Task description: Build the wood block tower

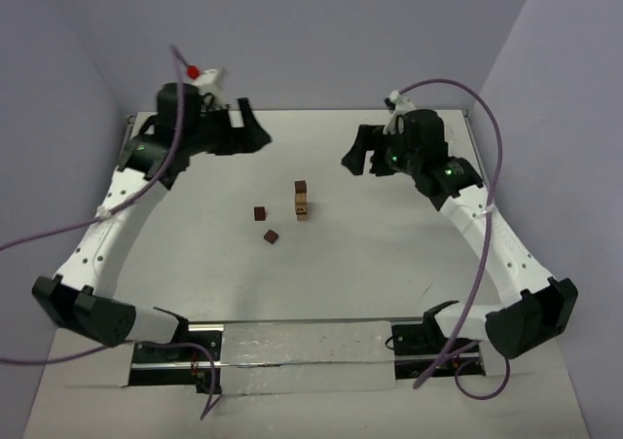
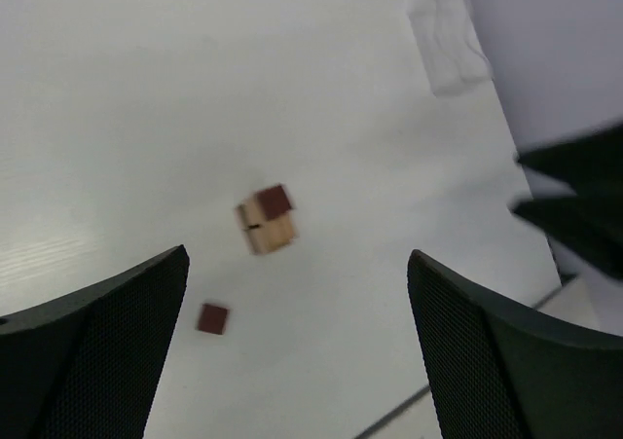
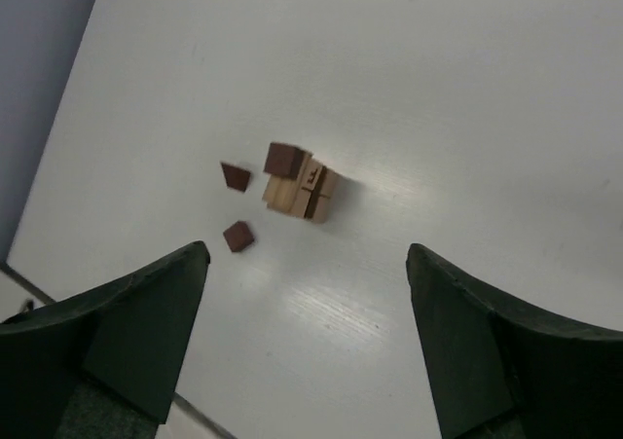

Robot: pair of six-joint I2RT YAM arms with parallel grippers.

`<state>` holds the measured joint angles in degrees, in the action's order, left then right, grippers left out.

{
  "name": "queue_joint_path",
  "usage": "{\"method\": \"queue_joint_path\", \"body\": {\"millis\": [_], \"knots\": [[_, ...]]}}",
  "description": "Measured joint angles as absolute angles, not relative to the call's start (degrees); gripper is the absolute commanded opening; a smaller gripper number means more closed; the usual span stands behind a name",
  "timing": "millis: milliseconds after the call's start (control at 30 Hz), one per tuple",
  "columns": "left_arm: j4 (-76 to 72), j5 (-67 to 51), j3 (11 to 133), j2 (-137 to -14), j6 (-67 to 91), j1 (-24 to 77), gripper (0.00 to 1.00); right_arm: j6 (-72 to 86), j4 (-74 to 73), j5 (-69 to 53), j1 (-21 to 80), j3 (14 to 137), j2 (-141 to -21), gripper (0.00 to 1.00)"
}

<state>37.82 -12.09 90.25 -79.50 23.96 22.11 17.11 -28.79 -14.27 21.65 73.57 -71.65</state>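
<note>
Tan and reddish-brown cubes make up the tower [image 1: 302,201], a short column capped by a dark cube. It stands upright on the white desk [image 1: 389,264], roughly midway between the two sets of jaws and well apart from both. The left jaws are spread wide and hold nothing; seen through their gap, the tower lies ahead of them and below. The right jaws are also parted and empty, with the tower ahead of their opening. Two loose brown blocks [image 1: 259,212] [image 1: 270,236] lie near the tower on the side facing the left jaws, touching neither it nor each other.
</note>
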Motion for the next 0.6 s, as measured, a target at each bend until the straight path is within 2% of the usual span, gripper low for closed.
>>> {"method": "queue_joint_path", "body": {"millis": [100,200,400,600], "knots": [[36.41,-13.43,84.76,-75.86,24.62,12.46,0.99,13.25,-28.79,-14.14,29.06,73.37,-70.96,0.7],[35.29,-13.56,77.11,-72.04,25.1,8.13,0.99,9.3,-29.76,-12.19,36.92,74.76,-73.67,0.63],[35.8,-12.44,69.66,-62.46,25.07,3.66,0.99,3.62,-35.15,-6.99,52.31,86.36,-92.49,0.6],[34.54,-10.49,69.53,-57.39,24.93,2.12,0.99,3.59,-44.54,-5.59,57.54,93.39,-108.66,0.53]]}}
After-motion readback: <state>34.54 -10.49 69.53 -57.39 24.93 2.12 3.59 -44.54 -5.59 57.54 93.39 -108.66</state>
